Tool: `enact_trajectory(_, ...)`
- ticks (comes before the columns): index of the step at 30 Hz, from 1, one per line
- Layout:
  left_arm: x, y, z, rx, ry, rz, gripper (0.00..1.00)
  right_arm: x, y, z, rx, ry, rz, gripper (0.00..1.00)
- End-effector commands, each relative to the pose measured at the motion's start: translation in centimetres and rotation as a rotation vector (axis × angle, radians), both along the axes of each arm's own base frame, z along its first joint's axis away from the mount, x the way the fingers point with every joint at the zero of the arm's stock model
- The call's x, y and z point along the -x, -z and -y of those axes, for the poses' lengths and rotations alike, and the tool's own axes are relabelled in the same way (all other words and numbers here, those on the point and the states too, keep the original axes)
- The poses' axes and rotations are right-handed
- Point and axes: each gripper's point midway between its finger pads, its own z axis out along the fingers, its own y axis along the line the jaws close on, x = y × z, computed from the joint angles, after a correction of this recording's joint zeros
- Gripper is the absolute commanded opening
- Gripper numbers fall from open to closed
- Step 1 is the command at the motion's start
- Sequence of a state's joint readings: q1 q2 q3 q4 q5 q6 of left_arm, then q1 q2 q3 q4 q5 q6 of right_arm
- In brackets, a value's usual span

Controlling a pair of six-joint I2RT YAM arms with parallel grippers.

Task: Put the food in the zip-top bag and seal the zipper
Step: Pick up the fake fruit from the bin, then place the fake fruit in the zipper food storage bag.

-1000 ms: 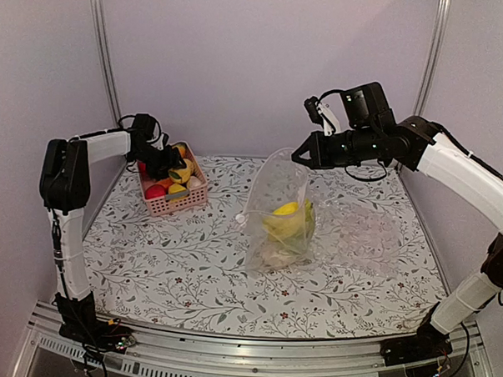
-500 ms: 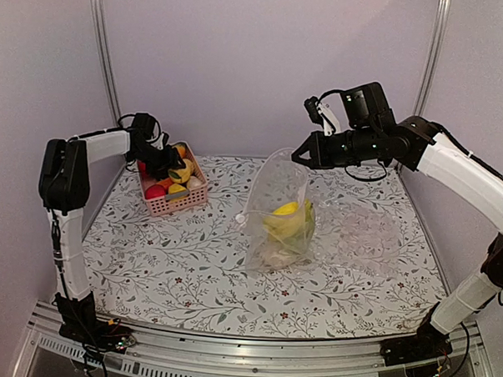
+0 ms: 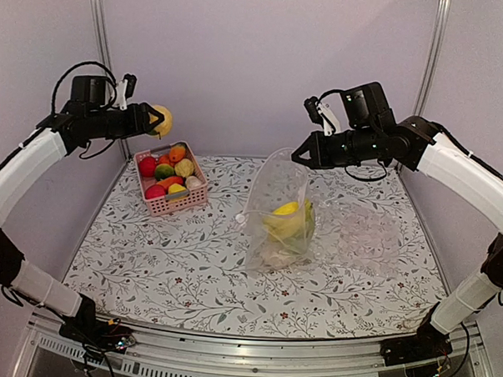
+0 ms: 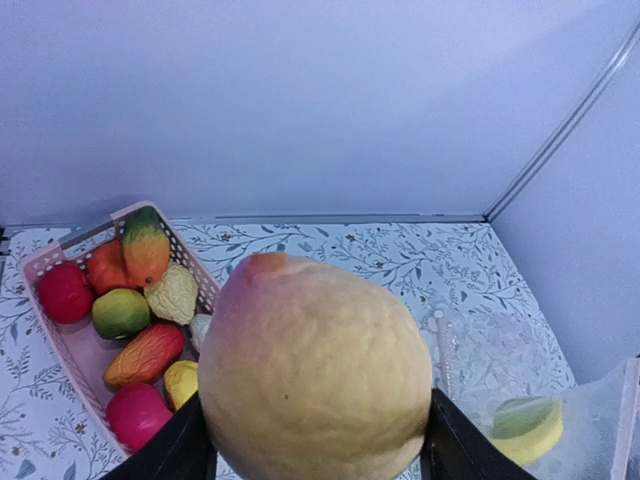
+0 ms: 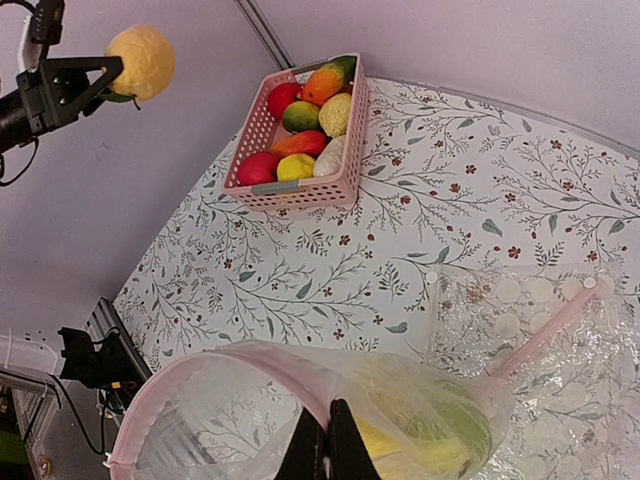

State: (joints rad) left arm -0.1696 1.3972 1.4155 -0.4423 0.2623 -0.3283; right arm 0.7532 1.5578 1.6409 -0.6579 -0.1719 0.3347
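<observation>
My left gripper [image 3: 154,120] is high above the pink basket [image 3: 174,204], shut on a round yellow food piece with a pink blush [image 4: 315,370]; the right wrist view also shows that fruit [image 5: 140,60]. More food [image 3: 164,171] lies in the basket. The zip-top bag [image 3: 276,190] stands upright at mid-table with yellow and green food [image 3: 288,219] inside. My right gripper [image 3: 297,157] is shut on the bag's top rim, pinching the pale pink zipper [image 5: 250,365]. The bag's mouth hangs open in a loop.
A second, crinkled clear bag [image 3: 371,231] lies flat on the floral table cover to the right of the standing bag. The basket sits at the back left near the wall. Metal frame posts [image 3: 103,57] rise at both back corners.
My left arm has risen up and to the left out of the basket, carrying the yellow fruit. The right arm and the bag have not moved.
</observation>
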Motion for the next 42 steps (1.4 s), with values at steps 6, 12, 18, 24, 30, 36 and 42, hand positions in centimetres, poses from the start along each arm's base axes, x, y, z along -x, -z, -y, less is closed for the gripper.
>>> enact_trajectory(6, 10.0, -5.1, 13.0, 0.014, 0.417, 0.118, 0.54, 0.2, -0.6, -0.5, 0.004, -0.02, 0.019, 0.0)
enact_trajectory(12, 15.5, -7.4, 20.0, -0.038, 0.666, 0.209, 0.55, 0.2, -0.6, -0.6, 0.002, -0.023, 0.017, 0.0)
enact_trajectory(18, 20.1, -5.5, 25.9, -0.136, 0.878, 0.225, 0.57, 0.4, -0.8, -0.4, 0.006, -0.022, 0.022, 0.0)
enact_trajectory(24, 21.1, -3.6, 29.8, -0.258, 0.94, 0.212, 0.53, 0.5, -0.7, -0.4, 0.007, -0.023, 0.019, 0.0)
enact_trajectory(30, 19.8, -1.0, 30.5, -0.373, 0.919, 0.131, 0.51, 0.7, -1.0, -0.2, 0.008, -0.02, 0.023, 0.0)
enact_trajectory(36, 18.9, 1.8, 29.2, -0.484, 0.868, 0.033, 0.49, 0.8, -1.5, 0.3, 0.009, -0.01, 0.04, 0.0)
enact_trajectory(42, 19.6, 3.7, 28.2, -0.548, 0.887, -0.07, 0.49, 1.2, -2.2, -0.1, -0.008, -0.035, 0.05, 0.0)
